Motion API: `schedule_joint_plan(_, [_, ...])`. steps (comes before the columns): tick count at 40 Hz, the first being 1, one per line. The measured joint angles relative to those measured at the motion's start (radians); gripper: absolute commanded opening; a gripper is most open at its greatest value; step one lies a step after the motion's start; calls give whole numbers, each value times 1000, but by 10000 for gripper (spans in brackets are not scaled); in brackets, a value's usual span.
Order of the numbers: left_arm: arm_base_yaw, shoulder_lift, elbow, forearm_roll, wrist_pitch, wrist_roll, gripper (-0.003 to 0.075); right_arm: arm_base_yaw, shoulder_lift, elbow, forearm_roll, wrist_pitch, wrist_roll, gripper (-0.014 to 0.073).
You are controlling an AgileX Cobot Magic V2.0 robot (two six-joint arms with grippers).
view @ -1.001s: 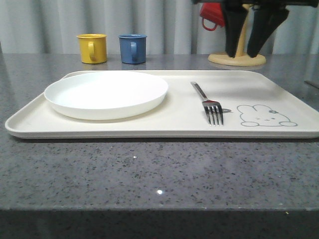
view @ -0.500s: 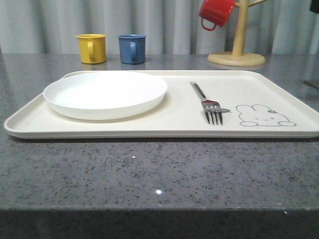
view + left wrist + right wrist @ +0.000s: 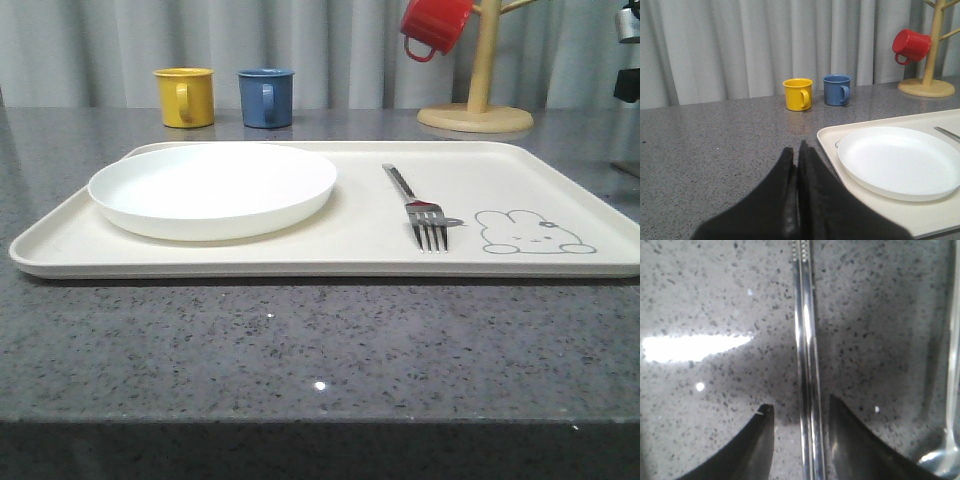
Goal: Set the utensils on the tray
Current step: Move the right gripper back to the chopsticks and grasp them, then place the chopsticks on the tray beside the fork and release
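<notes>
Steel chopsticks (image 3: 806, 365) lie on the countertop (image 3: 715, 300) between the right gripper's (image 3: 801, 412) spread fingers, ungrabbed; left gripper (image 3: 796, 155) is pinched closed, empty.

Bare tray (image 3: 365, 170) strip (plate (image 3: 212, 188), fork (image 3: 418, 210))

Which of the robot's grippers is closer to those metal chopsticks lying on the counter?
The right. The right gripper is open with the chopsticks running between its fingers. The left gripper is shut, over the grey counter beside the tray, near the white plate.
</notes>
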Motion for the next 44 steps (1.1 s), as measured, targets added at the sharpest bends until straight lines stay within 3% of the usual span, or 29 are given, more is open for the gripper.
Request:
schedule_joint_plan(6, [0,0,0,0,0,0,-18,0,17,0,4,-2,-2,261])
schedule_joint_plan(12, [0,0,0,0,0,0,-18,0,17,0,4,-4,-2,66])
schedule_joint_plan(16, [0,0,0,0,0,0,-18,0,17,0,4,-4,-2,0])
schedule_joint_plan(34, [0,0,0,0,0,0,-18,9,-82,-52,4,23,38,21])
schedule_joint_plan(44, [0,0,0,0,0,0,-18,142,-152,-97,2,61,175,21])
